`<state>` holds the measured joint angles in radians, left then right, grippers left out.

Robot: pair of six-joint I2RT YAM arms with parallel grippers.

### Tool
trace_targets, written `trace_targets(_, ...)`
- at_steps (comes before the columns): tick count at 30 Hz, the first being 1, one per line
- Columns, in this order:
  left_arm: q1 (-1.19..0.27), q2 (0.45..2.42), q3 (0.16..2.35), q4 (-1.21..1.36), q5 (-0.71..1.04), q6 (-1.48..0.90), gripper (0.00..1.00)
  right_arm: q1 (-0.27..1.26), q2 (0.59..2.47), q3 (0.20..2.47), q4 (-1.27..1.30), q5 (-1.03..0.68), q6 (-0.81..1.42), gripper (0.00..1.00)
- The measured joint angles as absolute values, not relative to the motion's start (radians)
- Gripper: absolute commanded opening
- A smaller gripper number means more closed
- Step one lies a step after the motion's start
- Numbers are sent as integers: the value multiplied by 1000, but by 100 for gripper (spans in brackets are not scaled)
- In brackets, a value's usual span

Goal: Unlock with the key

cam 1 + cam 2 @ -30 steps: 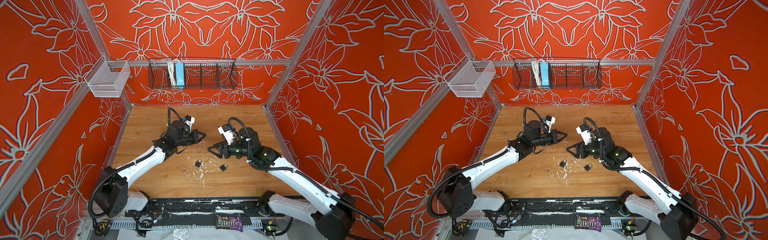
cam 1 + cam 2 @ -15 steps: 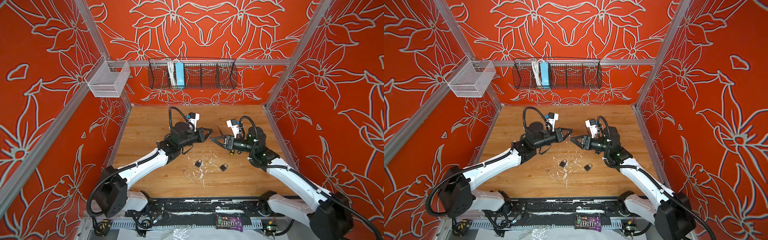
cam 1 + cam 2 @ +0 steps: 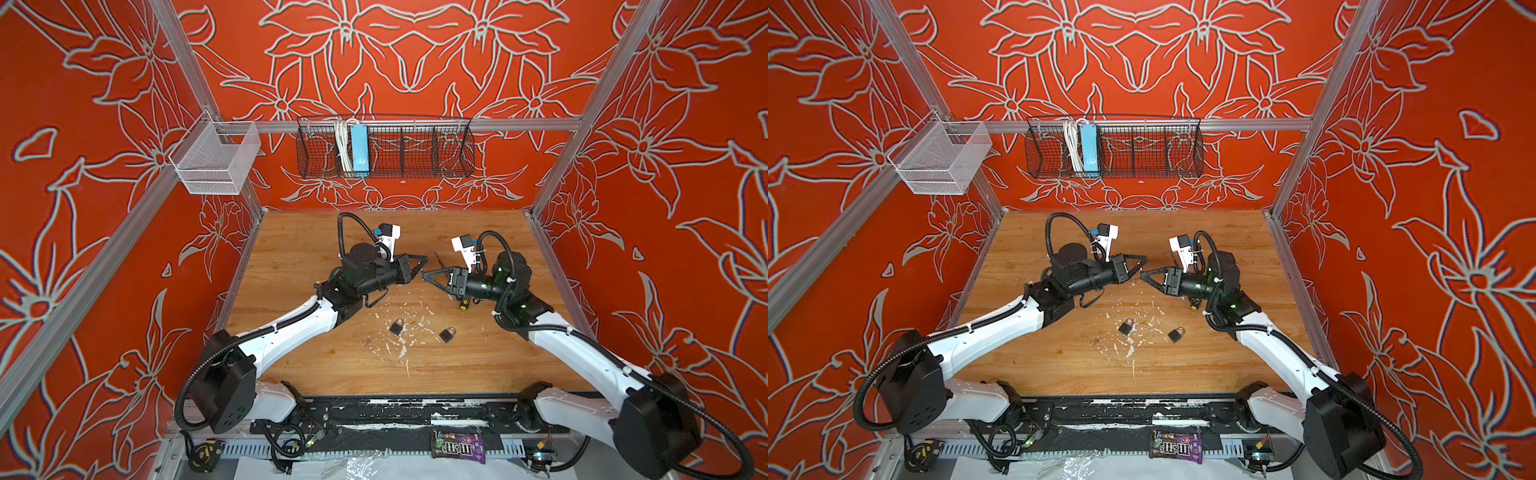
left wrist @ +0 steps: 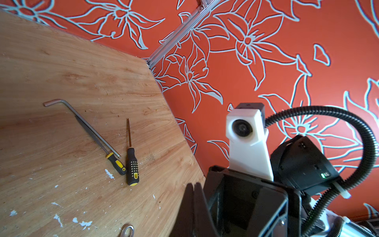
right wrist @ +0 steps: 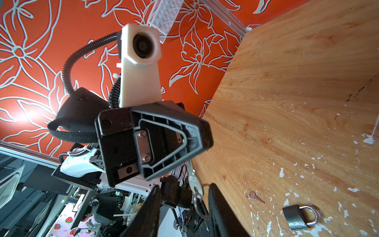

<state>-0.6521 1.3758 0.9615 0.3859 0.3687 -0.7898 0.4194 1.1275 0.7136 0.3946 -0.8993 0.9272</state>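
Left pincer (image 3: 420,266) and right pincer (image 3: 426,276) are blocking each other tip to tip, a held key (image 5: 193,180) hanging between the right one's fingers (image 5: 219,211). Below, a padlock (image 3: 397,327), a second padlock (image 3: 446,334) and a loose key (image 5: 253,196) are crowding the counter (image 3: 311,249)

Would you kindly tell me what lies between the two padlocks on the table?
Only bare, white-flecked tabletop lies between the left padlock and the right padlock, in both top views.
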Motion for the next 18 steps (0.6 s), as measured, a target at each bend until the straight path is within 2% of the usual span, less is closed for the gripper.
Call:
trace_targets(10,-655,1376,969,405,381,-789,0,418,1156,713,461,-925,966,31)
trace_targets(18,-655,1375,969,405,377,-782,0,418,1184,709,487,-928,983,20)
